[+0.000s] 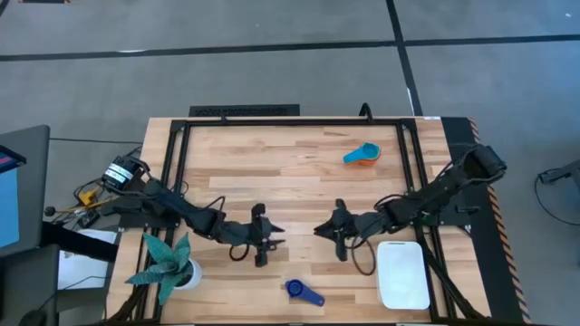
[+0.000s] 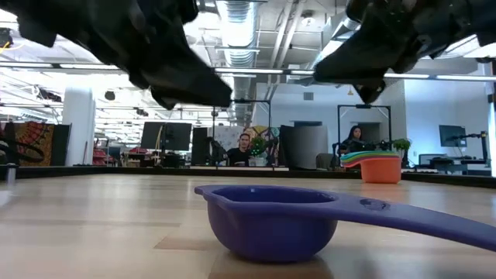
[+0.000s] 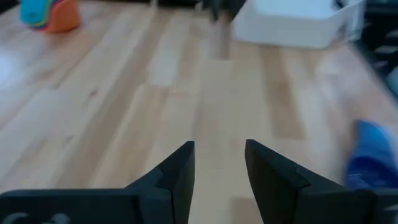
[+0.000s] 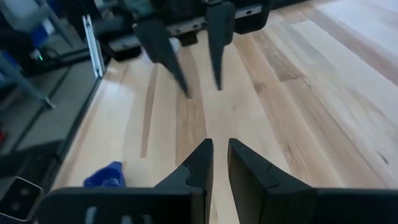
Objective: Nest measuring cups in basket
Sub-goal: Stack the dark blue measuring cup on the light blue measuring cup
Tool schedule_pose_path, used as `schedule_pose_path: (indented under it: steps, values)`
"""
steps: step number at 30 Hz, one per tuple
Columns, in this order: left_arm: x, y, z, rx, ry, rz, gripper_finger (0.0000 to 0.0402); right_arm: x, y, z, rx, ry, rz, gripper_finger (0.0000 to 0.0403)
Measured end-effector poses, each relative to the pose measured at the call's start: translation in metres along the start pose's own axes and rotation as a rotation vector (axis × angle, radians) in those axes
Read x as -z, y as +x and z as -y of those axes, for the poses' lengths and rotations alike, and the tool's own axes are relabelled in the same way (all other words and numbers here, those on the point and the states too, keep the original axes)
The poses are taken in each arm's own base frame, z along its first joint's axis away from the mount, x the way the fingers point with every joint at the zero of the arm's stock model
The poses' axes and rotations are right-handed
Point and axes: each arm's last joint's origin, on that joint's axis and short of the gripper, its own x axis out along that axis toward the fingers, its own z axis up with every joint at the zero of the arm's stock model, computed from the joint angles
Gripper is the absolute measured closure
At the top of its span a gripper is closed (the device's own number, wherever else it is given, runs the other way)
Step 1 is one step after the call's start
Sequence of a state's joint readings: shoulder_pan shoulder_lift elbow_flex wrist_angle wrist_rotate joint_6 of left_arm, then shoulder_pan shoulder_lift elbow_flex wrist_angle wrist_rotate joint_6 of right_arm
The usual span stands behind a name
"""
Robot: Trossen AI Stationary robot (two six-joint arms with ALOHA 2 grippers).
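No brand, label or readable writing shows on any of the objects.

The table [image 1: 299, 172] is pale wood laid in long butcher-block strips with a smooth, faintly glossy surface and a dark metal frame around its edge. The basket [image 1: 402, 274], a white, smooth-walled shallow tray with rounded corners, sits near the table's front edge on the right arm's side.

The left gripper [image 1: 261, 256] hangs above bare wood well to the left of the basket, its two dark, wedge-shaped fingers [image 3: 180, 168] parted by a narrow gap and holding nothing. The right gripper [image 1: 337, 240] hovers just left of the basket, pointing toward the left one; its tapered dark fingers [image 4: 200, 163] stand only slightly apart, with nothing between them.

A dark blue measuring cup [image 1: 304, 292], a round glossy plastic bowl with a long flat handle, lies alone on the wood between the left gripper and the basket, close to the front edge. A stack of nested cups [image 1: 362, 155] rests well behind the basket toward the far side of the table: an orange cup on the outside, with coloured rims of green, yellow, red and teal-blue layered inside it.

A teal spiky potted plant [image 1: 168, 263] in a white pot stands far left of the basket, at the front left corner.
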State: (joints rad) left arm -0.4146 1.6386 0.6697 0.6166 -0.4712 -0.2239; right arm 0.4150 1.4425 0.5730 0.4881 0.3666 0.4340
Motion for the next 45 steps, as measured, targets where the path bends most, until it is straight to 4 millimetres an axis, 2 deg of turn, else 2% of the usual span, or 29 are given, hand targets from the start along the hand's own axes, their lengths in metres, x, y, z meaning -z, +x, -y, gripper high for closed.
schedule_pose_path:
  steps: [7,13,18,22,27,33,38,45]
  values:
    - [0.001,-0.009,0.019,0.077,-0.026,0.019,0.0237,-0.016,0.019,-0.016,0.045,-0.080,-0.067,0.0340]
    - [-0.006,-0.019,0.044,0.081,-0.008,0.052,0.0230,-0.031,0.015,-0.030,0.198,-0.029,-0.072,0.0344]
    - [-0.007,-0.028,0.060,0.059,0.007,0.060,0.0229,-0.032,0.014,-0.046,0.134,0.048,-0.090,0.0343]
    - [-0.005,-0.036,0.067,0.012,0.008,0.082,0.0229,-0.016,0.027,-0.062,0.116,0.043,-0.149,0.0336]
    - [-0.004,-0.041,0.071,-0.031,-0.020,0.099,0.0229,-0.005,0.052,-0.089,0.093,-0.005,-0.188,0.0318]
    - [-0.004,-0.041,0.072,-0.031,-0.041,0.100,0.0229,-0.023,0.079,-0.112,0.104,-0.132,-0.281,0.0279]
    - [-0.004,-0.042,0.071,-0.051,-0.042,0.108,0.0229,-0.030,0.101,-0.111,0.128,-0.228,-0.426,0.0241]
    - [-0.001,-0.043,0.071,-0.089,-0.024,0.096,0.0230,-0.009,0.128,-0.107,-0.024,-0.278,-0.642,0.0227]
